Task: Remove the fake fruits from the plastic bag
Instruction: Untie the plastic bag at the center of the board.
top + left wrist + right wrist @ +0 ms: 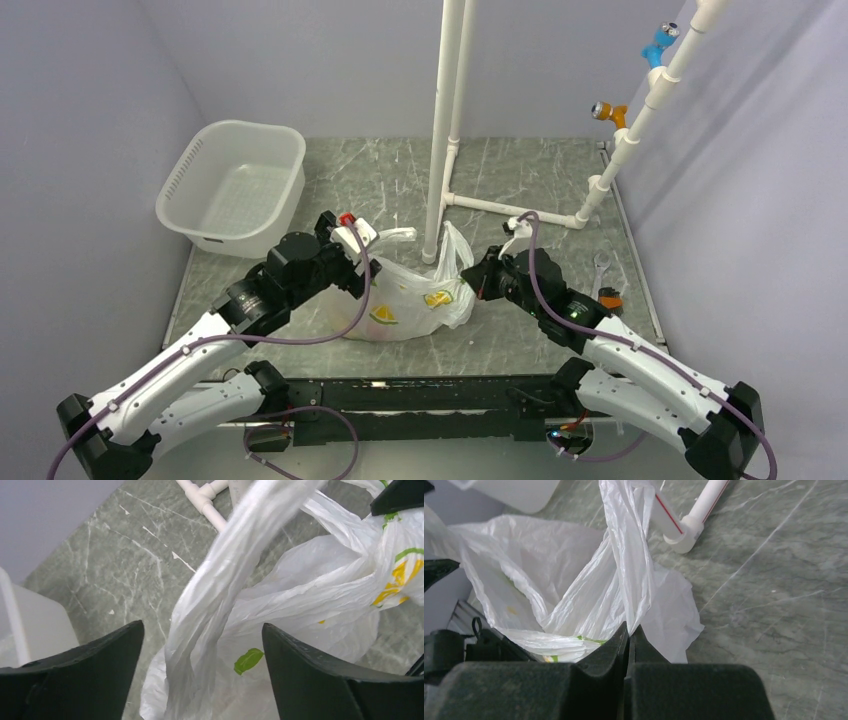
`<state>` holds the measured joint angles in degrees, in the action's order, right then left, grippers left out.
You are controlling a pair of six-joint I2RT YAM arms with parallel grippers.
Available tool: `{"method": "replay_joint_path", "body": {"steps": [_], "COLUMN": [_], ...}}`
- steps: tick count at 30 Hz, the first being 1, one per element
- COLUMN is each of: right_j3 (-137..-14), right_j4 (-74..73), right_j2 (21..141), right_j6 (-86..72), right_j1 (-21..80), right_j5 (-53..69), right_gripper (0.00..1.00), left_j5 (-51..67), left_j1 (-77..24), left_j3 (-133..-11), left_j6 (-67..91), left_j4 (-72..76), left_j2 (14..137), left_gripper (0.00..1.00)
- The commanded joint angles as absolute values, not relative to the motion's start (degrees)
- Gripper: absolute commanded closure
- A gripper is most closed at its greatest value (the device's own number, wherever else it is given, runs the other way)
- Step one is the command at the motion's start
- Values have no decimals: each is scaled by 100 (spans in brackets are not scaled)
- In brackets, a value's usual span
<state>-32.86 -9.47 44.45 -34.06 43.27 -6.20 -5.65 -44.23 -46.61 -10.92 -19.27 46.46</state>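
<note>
The plastic bag (415,300) lies crumpled on the table between my two arms, white with printed citrus slices and leaves. My left gripper (366,272) sits at its left side. In the left wrist view the left gripper (202,625) is open, and a twisted bag handle (215,595) runs loose between the jaws, touching neither finger. My right gripper (476,283) is at the bag's right edge. The right wrist view shows the right gripper (630,626) shut on the bag's plastic (574,580), with a handle (629,545) rising from the tips. The fake fruits are hidden inside the bag.
A white perforated tub (235,185) stands at the back left. A white pipe frame (445,130) rises just behind the bag, with its foot (684,532) near the right gripper. A slanted pipe (650,100) and small tools (605,285) are at the right.
</note>
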Motion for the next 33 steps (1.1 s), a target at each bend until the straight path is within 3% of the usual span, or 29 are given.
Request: {"method": "replay_joint_path", "body": {"steps": [1, 7, 14, 16, 18, 22, 24, 27, 33], "right_j3": [-3522, -3663, -3639, -3589, -3546, -3411, -3252, -2966, -2241], "right_j4": [-599, -754, -695, -641, -614, -810, -1020, -1483, -1600], "right_j2": [4603, 4762, 4865, 4913, 4974, 5001, 4835, 4451, 3779], "right_j6": [-3166, -3000, -3068, -3118, -3176, -3318, -3521, -4017, -4925], "right_j1": [4315, 4315, 4319, 4314, 4314, 4315, 4320, 4316, 4315], "right_j5": [-27, 132, 259, 346, 434, 481, 144, -796, -917], "right_gripper": [100, 100, 100, 100, 100, 91, 93, 100, 87], "left_j5": [-230, -5, 1073, 1233, 1104, 449, 269, 20, -659], "left_j1": [-4401, -4115, -3774, -3557, -3372, -3278, -3278, -3274, -3286], "left_j3": [-4904, -5419, -5331, -5348, -5270, -4898, -4737, -4596, -4466], "left_j6": [-1084, -912, -520, -366, -231, -210, -241, -316, -452], "left_j4": [-1639, -1801, -1273, -1195, -1095, -954, -945, -1071, -1165], "left_j2": [4760, 5419, 5333, 5253, 5070, 4407, 4043, 3694, 3330], "left_gripper": [1, 1, 2, 15, 36, 65, 75, 98, 100]}}
